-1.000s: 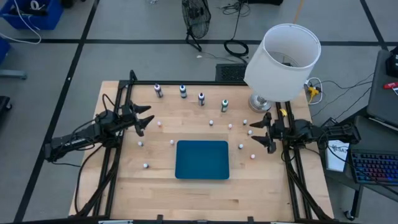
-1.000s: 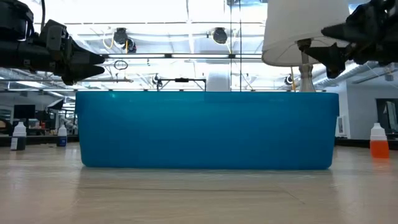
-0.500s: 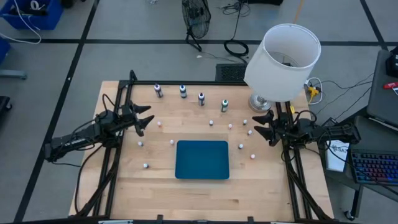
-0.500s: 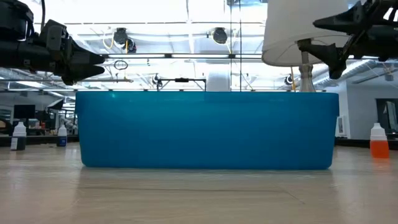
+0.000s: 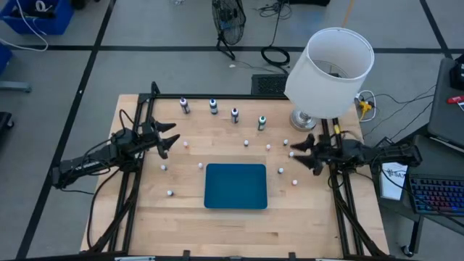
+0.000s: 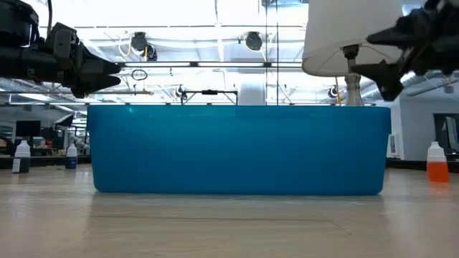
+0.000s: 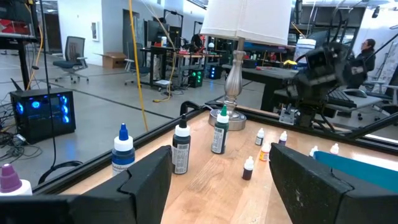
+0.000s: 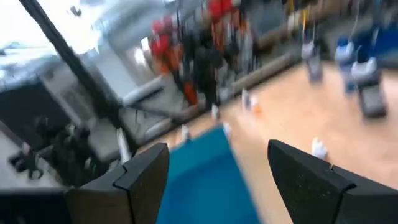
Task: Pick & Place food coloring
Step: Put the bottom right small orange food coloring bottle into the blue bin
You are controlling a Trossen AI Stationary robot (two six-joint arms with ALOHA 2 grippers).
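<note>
Right gripper [image 5: 303, 154] hangs open and empty beside the lamp [image 5: 330, 69]; left gripper [image 5: 168, 138] waits open at the table's left. Food coloring [image 5: 213, 107] stands along the far edge. Risk: scattered small bottles [image 5: 280, 171] sit close together, so a descent could topple neighbours.

We see a teal-blue rectangular tray [image 5: 235, 185] on a pale, light-brown wood-grain table [image 5: 188, 210]. Four dark-bodied food coloring bottles [image 5: 222, 111] stand in a row, their caps whitish, blue and green. A white fabric lampshade [image 5: 330, 71] tops a silvery metal lamp base [image 5: 301, 119]. One small bottle [image 6: 437, 163] glows orange. Both arms are black.
</note>
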